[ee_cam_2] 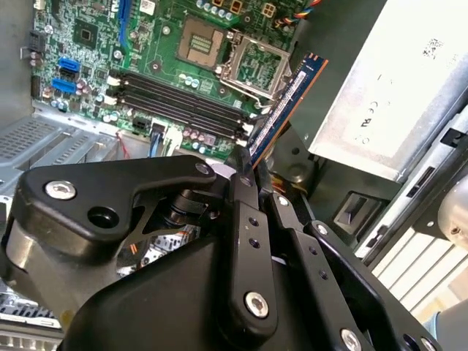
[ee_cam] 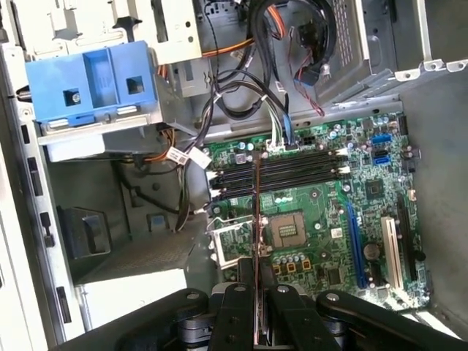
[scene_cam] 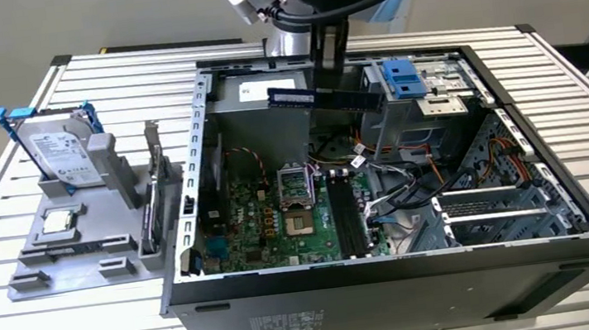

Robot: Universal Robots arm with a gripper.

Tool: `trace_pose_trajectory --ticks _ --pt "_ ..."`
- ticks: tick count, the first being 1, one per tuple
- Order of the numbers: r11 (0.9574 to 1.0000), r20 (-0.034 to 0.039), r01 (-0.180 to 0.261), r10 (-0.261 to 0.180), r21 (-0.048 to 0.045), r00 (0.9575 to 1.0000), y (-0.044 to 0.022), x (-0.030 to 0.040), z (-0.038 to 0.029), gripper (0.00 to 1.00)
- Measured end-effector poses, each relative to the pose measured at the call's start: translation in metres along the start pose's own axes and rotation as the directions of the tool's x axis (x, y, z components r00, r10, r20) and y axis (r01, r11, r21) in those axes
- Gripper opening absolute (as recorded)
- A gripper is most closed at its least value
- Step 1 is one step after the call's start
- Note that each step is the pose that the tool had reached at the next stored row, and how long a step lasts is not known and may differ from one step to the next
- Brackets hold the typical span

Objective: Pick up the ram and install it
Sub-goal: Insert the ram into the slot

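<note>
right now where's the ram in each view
exterior view: the ram hangs level over the open case, beside the blue drive bracket.
second wrist view: the ram sticks out of the fingers, slanted.
first wrist view: the ram is edge-on, a thin line.
shared landmark: the black memory slots.

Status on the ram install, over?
Claw shut on the ram, above the open case. Ram not seated; memory slots empty. Cables end beside the slots, not across them.
</note>
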State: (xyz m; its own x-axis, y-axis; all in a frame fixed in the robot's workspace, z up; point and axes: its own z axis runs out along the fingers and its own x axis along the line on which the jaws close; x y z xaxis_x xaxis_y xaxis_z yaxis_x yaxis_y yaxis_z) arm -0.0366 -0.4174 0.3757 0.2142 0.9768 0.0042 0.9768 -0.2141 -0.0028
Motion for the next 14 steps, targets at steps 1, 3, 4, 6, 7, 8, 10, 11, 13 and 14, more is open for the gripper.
trace_pose_trajectory --ticks 1,3,4,6,7,8,10,11,13,14 --pt "1.0 0.0 -0.006 0.006 0.0 1.0 0.0 0.0 0.0 0.0" --pt "0.9999 0.0 -0.017 0.017 0.0 0.9999 0.0 0.0 0.0 0.0" --pt "0.9998 0.0 -0.022 0.022 -0.0001 0.9998 0.0 0.0 0.0 0.0" --pt "0.9995 0.0 -0.032 0.032 -0.0001 0.9995 0.0 0.0 0.0 0.0" --pt "0.9993 0.0 -0.038 0.038 -0.0001 0.9993 0.0 0.0 0.0 0.0" --pt "0.9991 -0.0001 -0.043 0.043 -0.0002 0.9991 0.0 0.0 0.0 0.0" --pt "0.9986 -0.0001 -0.054 0.054 -0.0002 0.9986 0.0 0.0 0.0 0.0" --pt "0.9983 -0.0001 -0.059 0.059 -0.0002 0.9983 0.0 0.0 0.0 0.0" --pt "0.9976 -0.0001 -0.069 0.069 -0.0003 0.9976 0.0 0.0 0.0 0.0" --pt "0.9972 -0.0002 -0.074 0.074 -0.0003 0.9972 0.0 0.0 0.0 0.0"
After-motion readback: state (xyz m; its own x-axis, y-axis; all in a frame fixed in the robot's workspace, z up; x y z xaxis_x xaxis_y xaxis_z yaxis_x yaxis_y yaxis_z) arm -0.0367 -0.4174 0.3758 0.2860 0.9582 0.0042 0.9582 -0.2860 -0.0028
